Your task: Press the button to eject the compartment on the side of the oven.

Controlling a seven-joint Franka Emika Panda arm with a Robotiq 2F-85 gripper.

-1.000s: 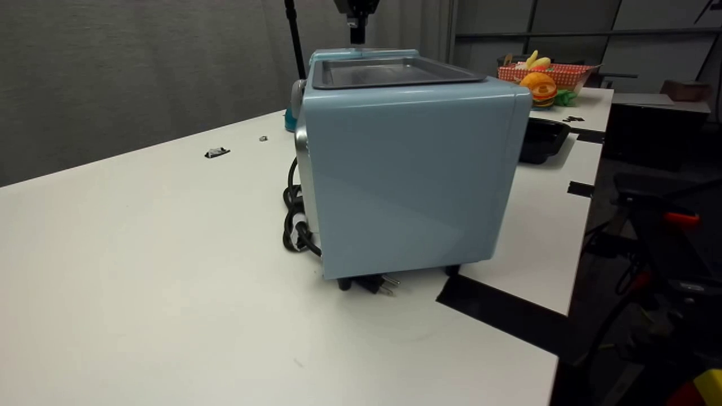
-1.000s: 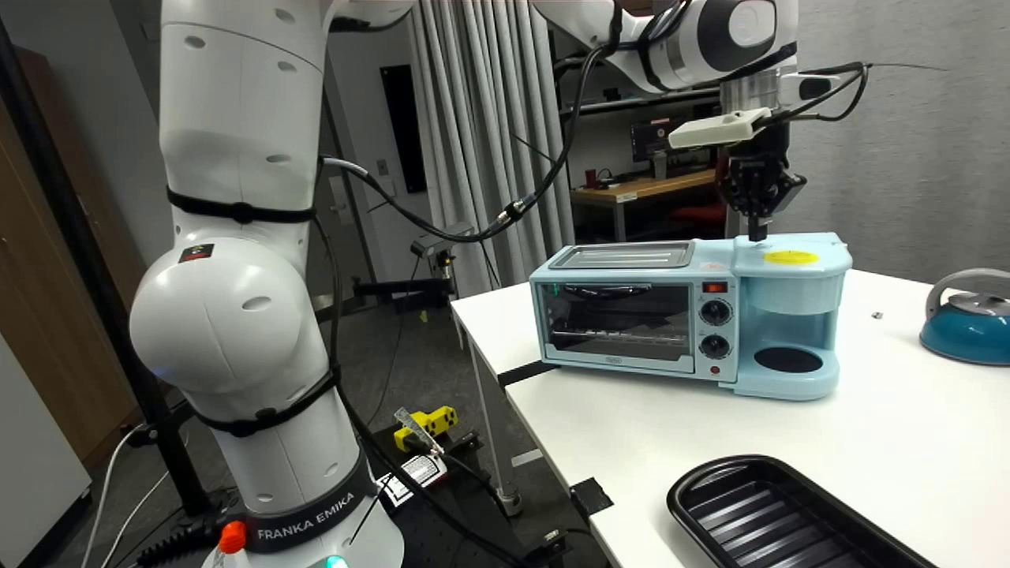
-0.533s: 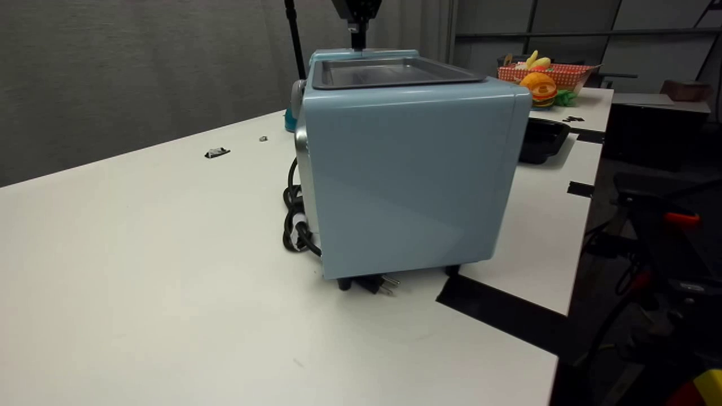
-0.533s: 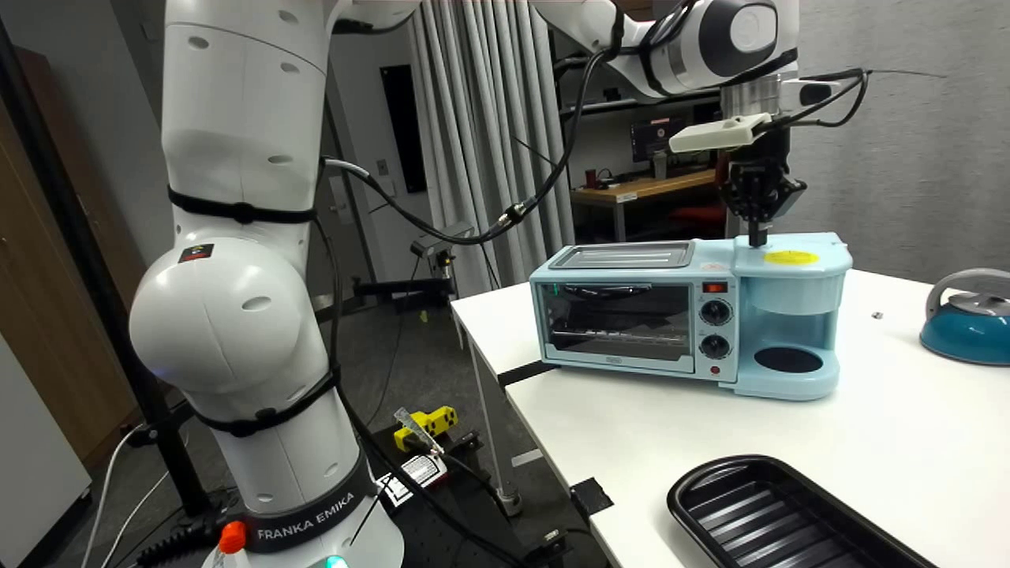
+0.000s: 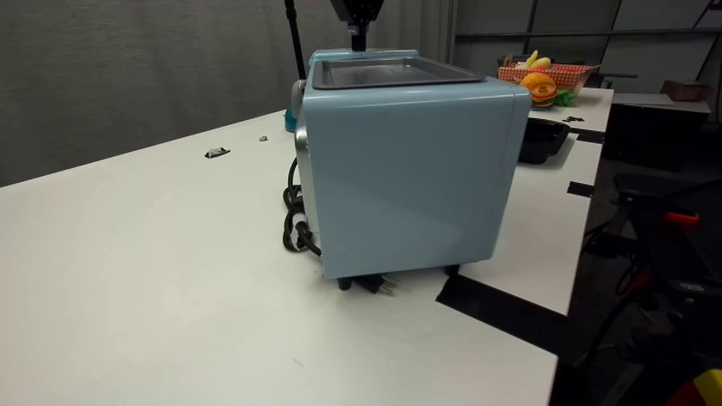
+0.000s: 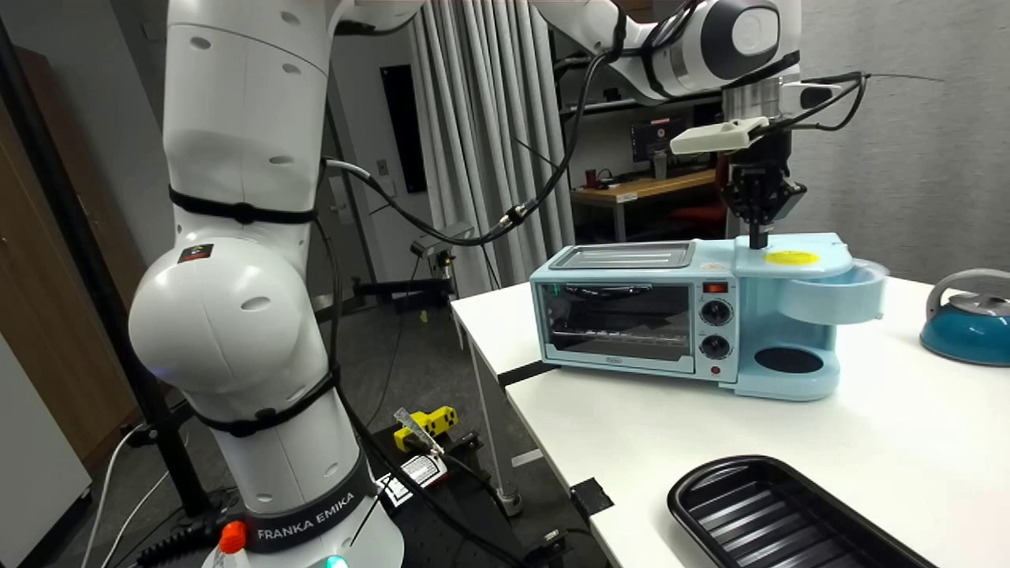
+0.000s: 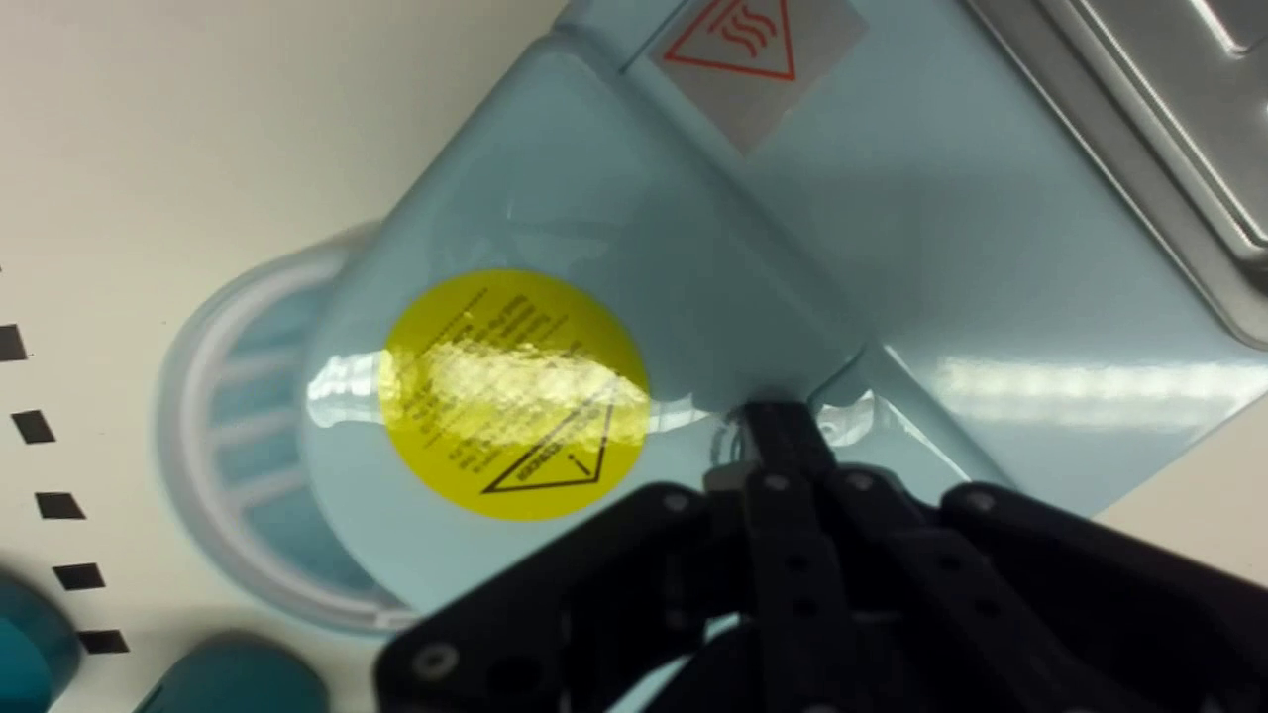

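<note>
The pale blue oven stands on the white table and shows in both exterior views (image 5: 412,180) (image 6: 615,364). The compartment (image 6: 836,301) juts outward from under the top of the side section. Its ribbed inside also shows in the wrist view (image 7: 267,436). My gripper (image 7: 783,421) is shut with nothing between its fingers. Its tips point straight down onto the side section's top, beside the yellow round sticker (image 7: 515,396). The gripper also shows above the oven in both exterior views (image 5: 359,44) (image 6: 758,238). The button does not show; the fingertips cover the spot where they touch.
A metal tray (image 6: 623,255) lies on the oven's top. A blue kettle (image 6: 966,327) stands beyond the compartment. A black ribbed pan (image 6: 781,513) lies near the table's front. A power cord (image 5: 296,220) is bundled behind the oven. A basket (image 5: 564,73) of toy food stands farther off.
My gripper has moved down a little onto the oven's top and stays shut. The compartment, flush in the side section half a second ago, has swung outward toward the kettle.
</note>
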